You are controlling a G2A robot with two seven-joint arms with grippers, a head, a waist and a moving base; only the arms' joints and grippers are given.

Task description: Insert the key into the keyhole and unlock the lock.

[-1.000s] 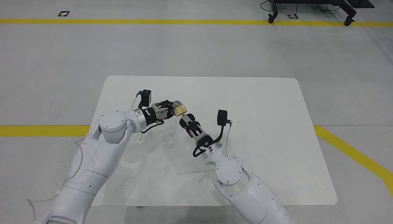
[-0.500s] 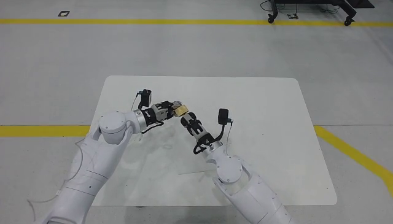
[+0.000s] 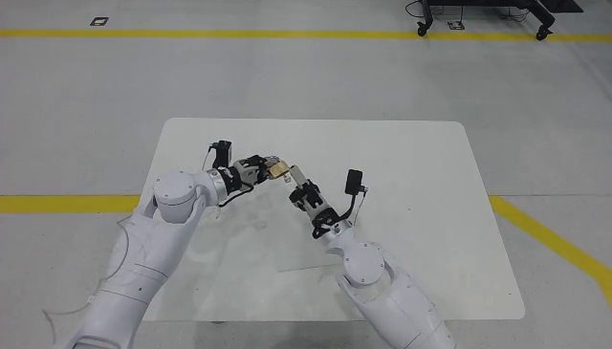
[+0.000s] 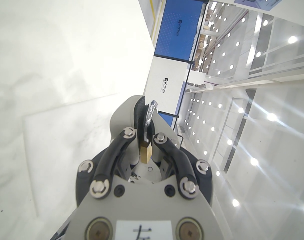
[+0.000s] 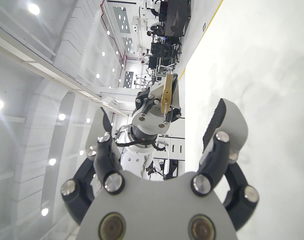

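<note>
The lock point(image 3: 278, 169), a small brass padlock with a silver shackle, is off the counter point(image 3: 411, 148), pinched in the left jaws, which close on it from its left. In the left wrist view the brass body point(image 4: 146, 152) sits deep between the two black-linked fingers point(image 4: 164, 126). The shackle point(image 4: 151, 112) runs out along the ribbed pad toward the fingertips. The right jaws are just to the right of the lock and a little nearer the robot, pointing at it. They are spread wide, the two ribbed pads point(image 5: 217, 123) well apart. In the right wrist view the lock point(image 5: 166, 96) shows edge-on beyond them, a narrow brass strip clamped in the other arm's grip, with a gap between it and the open pads. From above the two arms meet at the lock in a shallow V, and whether the right fingertips touch the brass cannot be told there. Below the lock lies the white counter. A thin pale sheet point(image 3: 306, 249) lies flat on the counter nearer the robot than the lock. Well beyond the lock a yellow line point(image 3: 287, 33) crosses the grey floor, and a black wheeled frame point(image 3: 478, 0) stands beyond that line, far to the lock's right.
</note>
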